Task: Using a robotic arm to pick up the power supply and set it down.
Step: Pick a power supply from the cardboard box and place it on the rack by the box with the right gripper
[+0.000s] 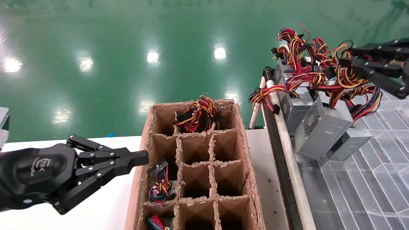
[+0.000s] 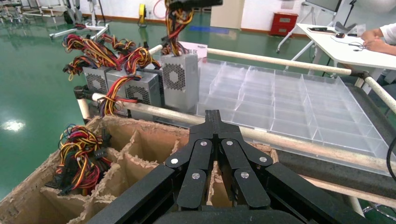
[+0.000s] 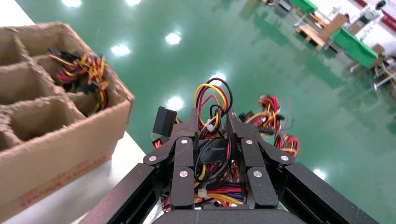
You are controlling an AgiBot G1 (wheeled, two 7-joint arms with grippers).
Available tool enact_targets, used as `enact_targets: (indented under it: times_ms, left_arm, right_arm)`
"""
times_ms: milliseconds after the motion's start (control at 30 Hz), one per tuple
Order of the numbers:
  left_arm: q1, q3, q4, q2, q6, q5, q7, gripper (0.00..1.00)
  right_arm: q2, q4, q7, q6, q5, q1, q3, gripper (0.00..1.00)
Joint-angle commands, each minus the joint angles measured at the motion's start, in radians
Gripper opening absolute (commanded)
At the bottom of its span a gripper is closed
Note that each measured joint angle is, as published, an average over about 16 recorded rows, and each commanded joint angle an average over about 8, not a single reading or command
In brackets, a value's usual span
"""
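The power supply (image 1: 321, 127) is a grey box with a honeycomb vent. It hangs tilted over the clear tray at the right, with its lower corner close to another grey box (image 1: 350, 142). Its yellow, red and black wires (image 1: 351, 81) rise into my right gripper (image 1: 346, 59), which is shut on the bundle. In the right wrist view the wires (image 3: 212, 163) fill the space between the gripper's (image 3: 211, 122) fingers. From the left wrist view, the power supply (image 2: 180, 86) dangles beyond the pipe. My left gripper (image 1: 145, 157) (image 2: 212, 115) is shut and empty beside the carton's left wall.
A divided cardboard carton (image 1: 244, 150) holds wire bundles (image 1: 198, 115) in a few cells. More grey power supplies (image 1: 295, 107) with red and yellow wires crowd the tray's far left corner. A pipe rail (image 1: 284, 137) separates the carton from the clear compartment tray (image 1: 367, 191).
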Motion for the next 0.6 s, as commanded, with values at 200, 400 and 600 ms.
enact_targets:
  times_ms: [200,400,600]
  left_arm:
    - [0.000,0.000,0.000,0.000,0.000,0.000,0.000,0.00]
    - [0.000,0.000,0.000,0.000,0.000,0.000,0.000,0.00]
    - [0.000,0.000,0.000,0.000,0.000,0.000,0.000,0.00]
  right_arm:
    - [-0.025,-0.002,-0.022,0.080,-0.025,-0.074,-0.001,0.00]
    - [-0.060,-0.005,-0.028,0.117,-0.042,-0.096,-0.013,0.00]
    - [-0.087,-0.007,-0.026,0.111,-0.060,-0.117,-0.041,0.00]
